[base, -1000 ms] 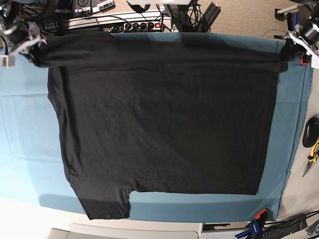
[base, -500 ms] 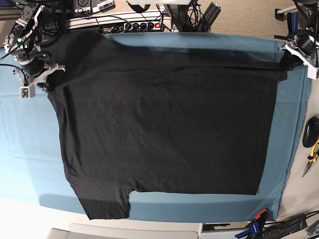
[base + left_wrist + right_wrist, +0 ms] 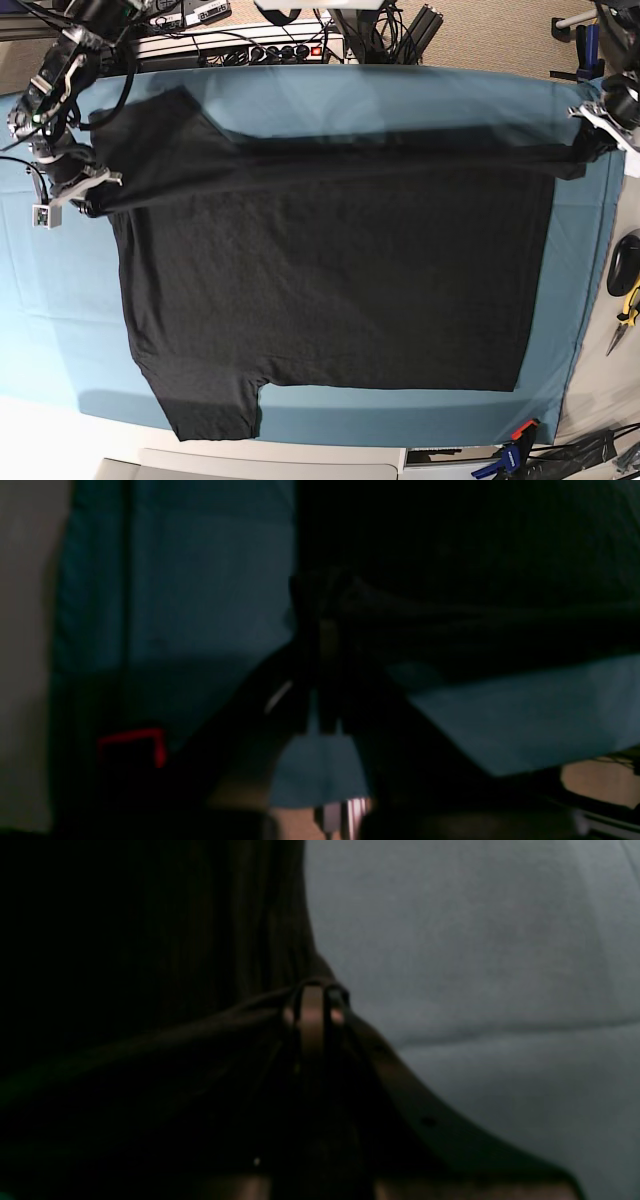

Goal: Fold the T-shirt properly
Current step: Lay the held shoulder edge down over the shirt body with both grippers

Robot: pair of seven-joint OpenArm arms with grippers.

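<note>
The black T-shirt (image 3: 330, 280) lies spread plain side up on the teal cloth (image 3: 60, 300), one sleeve at the near left. Its far edge is lifted into a taut band between both grippers. My right gripper (image 3: 80, 196), at the left of the base view, is shut on the T-shirt's far-left edge. The right wrist view shows that gripper (image 3: 315, 1007) pinching dark fabric (image 3: 150, 1065). At the far right, my left gripper (image 3: 588, 136) is shut on the far-right corner. The left wrist view shows this gripper (image 3: 322, 630) clamped on the black cloth (image 3: 475, 555).
A power strip with cables (image 3: 250, 45) runs behind the table's far edge. Yellow-handled pliers (image 3: 625, 310) and a black object (image 3: 622, 262) lie off the cloth at the right. Clamps (image 3: 515, 445) sit at the near right corner. A red clamp (image 3: 132, 740) shows beside the cloth edge.
Both grippers have drawn the T-shirt's far edge toward the near side. The right gripper came much further, so the band now slants, and the far-left sleeve has spread out behind it.
</note>
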